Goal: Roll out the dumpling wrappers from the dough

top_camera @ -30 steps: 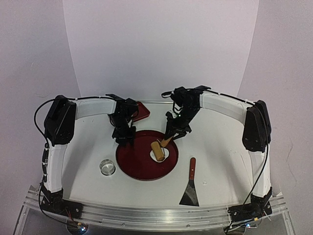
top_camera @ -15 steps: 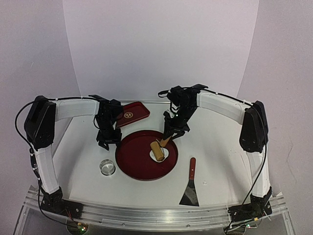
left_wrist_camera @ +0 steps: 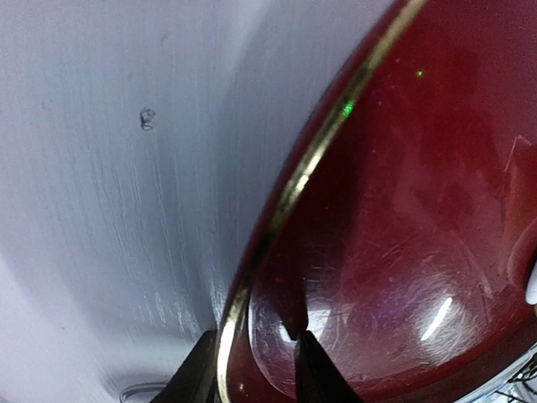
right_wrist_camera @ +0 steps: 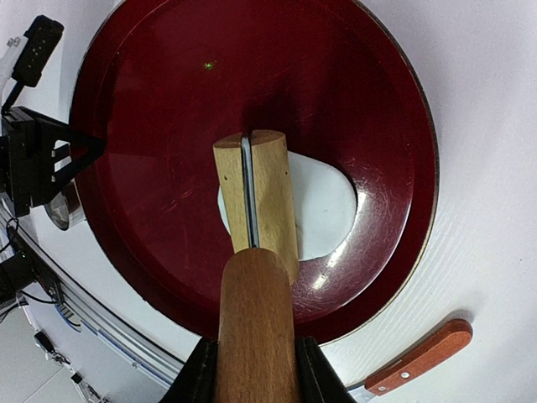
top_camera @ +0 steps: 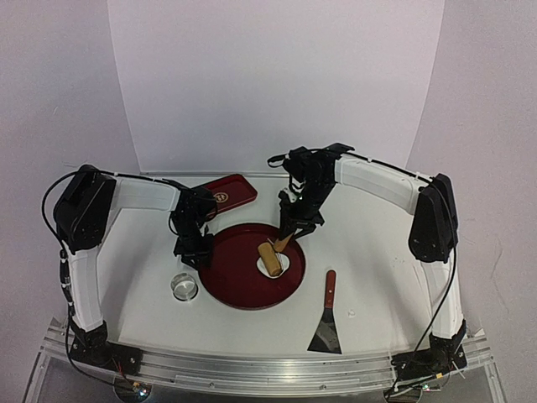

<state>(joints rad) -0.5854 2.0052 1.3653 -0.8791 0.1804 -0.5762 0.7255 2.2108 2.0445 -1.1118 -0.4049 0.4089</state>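
Observation:
A flat white sheet of dough lies in the round red tray, right of its centre. The rolling pin's pale roller rests on the dough. My right gripper is shut on the pin's brown handle, above the tray's far side. My left gripper is at the tray's left rim. One finger is outside the rim and the other sits inside on the red surface, closed on the rim. No dumpling wrappers are in view.
A shiny metal ring cutter stands on the table left of the tray, near my left gripper. A scraper with a wooden handle lies to the tray's right. A small red rectangular dish sits behind the tray.
My left arm swung from the tray's back left out to the left, then came down onto the tray's left rim, where its jaws narrowed. The right gripper and pin barely moved.

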